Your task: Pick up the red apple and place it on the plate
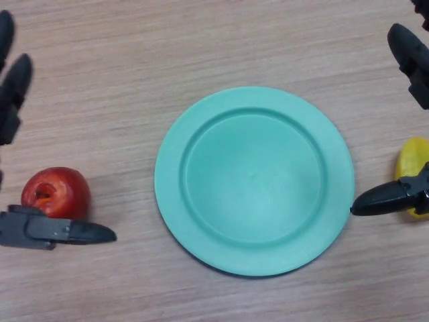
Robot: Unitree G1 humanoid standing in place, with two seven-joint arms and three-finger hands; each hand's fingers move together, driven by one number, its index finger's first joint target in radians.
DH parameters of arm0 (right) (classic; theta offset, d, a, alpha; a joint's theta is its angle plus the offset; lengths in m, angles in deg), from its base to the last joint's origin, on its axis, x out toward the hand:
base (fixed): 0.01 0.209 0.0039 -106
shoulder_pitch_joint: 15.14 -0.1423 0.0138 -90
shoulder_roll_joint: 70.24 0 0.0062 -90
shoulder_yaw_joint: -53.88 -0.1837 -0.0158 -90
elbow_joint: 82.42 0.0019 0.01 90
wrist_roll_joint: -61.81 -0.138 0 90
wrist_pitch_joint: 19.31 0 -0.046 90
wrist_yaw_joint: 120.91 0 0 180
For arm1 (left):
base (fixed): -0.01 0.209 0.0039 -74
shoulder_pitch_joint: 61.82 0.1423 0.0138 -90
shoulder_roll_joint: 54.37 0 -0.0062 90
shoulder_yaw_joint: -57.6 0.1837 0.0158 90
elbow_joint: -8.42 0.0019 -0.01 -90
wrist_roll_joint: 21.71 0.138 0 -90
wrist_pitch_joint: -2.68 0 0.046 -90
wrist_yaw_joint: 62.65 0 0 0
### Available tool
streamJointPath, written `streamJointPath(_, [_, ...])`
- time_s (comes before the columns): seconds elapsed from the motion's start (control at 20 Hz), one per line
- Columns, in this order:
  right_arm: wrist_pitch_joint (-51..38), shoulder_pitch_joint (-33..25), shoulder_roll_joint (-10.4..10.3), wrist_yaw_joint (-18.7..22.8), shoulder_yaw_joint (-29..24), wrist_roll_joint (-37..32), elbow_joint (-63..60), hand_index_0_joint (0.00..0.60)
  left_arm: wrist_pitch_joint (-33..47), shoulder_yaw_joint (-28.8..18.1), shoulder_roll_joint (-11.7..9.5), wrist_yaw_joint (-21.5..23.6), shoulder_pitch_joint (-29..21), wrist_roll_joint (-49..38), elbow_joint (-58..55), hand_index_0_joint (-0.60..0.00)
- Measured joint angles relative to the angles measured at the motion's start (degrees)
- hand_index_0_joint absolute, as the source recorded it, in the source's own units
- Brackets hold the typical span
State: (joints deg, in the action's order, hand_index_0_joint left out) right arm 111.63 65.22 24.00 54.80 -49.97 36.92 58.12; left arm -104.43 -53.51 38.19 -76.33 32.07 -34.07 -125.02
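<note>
The red apple [56, 192] sits on the wooden desk [201, 47] at the near left, well apart from the green plate [255, 180], which lies empty at the centre. The apple rests upright with its stem hollow turned up and slightly left. The left hand [47, 231] is spread open above it: the thumb lies just on the near side of the fruit, held well above it and not touching it, while the straight fingers [15, 87] stand off on the far side with a clear gap to the apple. Nothing is gripped. The right hand [402, 194] shows at the right edge, also open, its thumb pointing toward the plate rim and a yellow object [412, 164] lying partly behind it. Assessment: the apple is likely rigid, moderately heavy for its bulk and smooth-skinned, so it may roll or slip under an off-centre pinch. The soundest hold would be across its widest girth, thumb on the near side and fingers on the far side, below the shoulder of the fruit. The pickup is judged not yet begun; the closing of the hand remains to be done.
</note>
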Motion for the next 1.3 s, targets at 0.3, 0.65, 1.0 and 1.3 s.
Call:
streamJointPath(0.3, [0.0, -0.1, 0.0, 0.0, 0.6, 0.0, 0.3, 0.0, 16.2, -3.5, -1.8, 0.7, -1.7, 6.8, 24.7, 0.0])
streamJointPath(0.65, [-0.1, 0.9, -0.3, 0.0, 0.9, -2.3, 0.1, 0.0, 26.2, 5.7, -4.1, 6.4, -5.0, 13.5, 48.8, -0.049])
streamJointPath(1.0, [-0.1, 1.2, 0.2, -0.1, -1.2, -4.5, 0.1, 0.0, 27.8, 9.4, -5.3, 8.9, -5.7, 21.2, 51.5, -0.6])
streamJointPath(1.3, [-0.1, 1.9, 1.4, -0.2, -2.5, -4.7, 0.3, 0.0, 19.4, 11.7, -2.6, 1.1, 0.3, 25.1, 30.0, -0.6])
